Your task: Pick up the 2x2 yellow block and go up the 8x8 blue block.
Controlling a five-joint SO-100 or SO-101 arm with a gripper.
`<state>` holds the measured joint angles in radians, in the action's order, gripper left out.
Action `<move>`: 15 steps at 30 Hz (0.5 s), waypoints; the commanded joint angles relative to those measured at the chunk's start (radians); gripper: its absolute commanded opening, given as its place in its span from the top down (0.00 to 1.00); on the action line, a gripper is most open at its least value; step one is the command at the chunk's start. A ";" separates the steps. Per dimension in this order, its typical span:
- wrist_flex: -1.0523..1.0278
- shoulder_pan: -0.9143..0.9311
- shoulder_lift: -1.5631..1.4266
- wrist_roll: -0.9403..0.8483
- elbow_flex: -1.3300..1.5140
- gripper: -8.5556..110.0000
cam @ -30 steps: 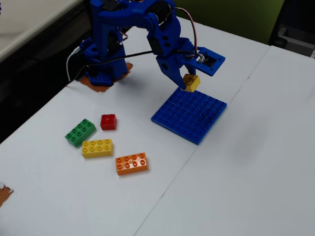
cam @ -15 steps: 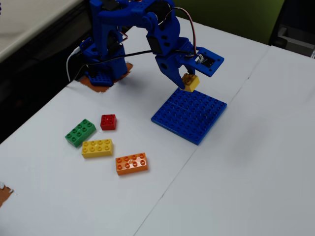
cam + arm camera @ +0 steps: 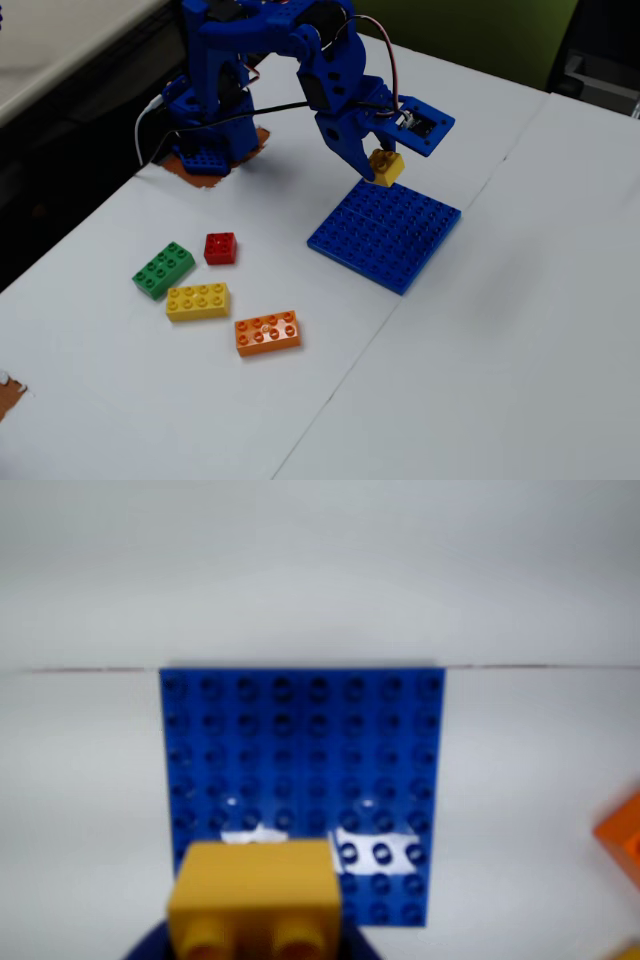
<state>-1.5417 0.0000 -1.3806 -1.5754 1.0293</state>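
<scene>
Fixed view: one blue arm (image 3: 270,70) on a white table (image 3: 480,350), base at the far left edge. One claw (image 3: 378,168), closed on one small yellow block (image 3: 386,167), held in the air, clear of the table. Directly below and slightly forward, one flat blue plate (image 3: 385,234), lying flat on the table, nothing resting on it. Yellow block above the plate's far corner, apart from its studs. To the left of the plate, well apart from it, four loose bricks in a cluster: one green brick (image 3: 163,270), one small red brick (image 3: 220,247), one long yellow brick (image 3: 198,300), one orange brick (image 3: 267,332). Green and long yellow nearly touching; red just behind them; orange nearest the camera. One black cable (image 3: 240,118) running along the arm.

Wrist view: same yellow block (image 3: 256,900) at the bottom edge, filling the near foreground, gripped from both sides, fingers mostly out of frame. Behind it the blue plate (image 3: 300,750), square to the camera, eight studs across. Block overlapping the plate's near left part in the picture. A sliver of orange brick (image 3: 622,835) at the right edge. One seam line (image 3: 80,670) across the table, level with the plate's far edge.
</scene>
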 commanded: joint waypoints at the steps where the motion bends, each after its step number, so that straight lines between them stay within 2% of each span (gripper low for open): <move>1: -0.006 0.002 -0.044 -0.008 -0.023 0.93; 15: -0.011 0.000 -0.037 -0.009 -0.025 0.93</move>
<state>-1.5478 0.0000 -1.3806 -1.5800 1.0293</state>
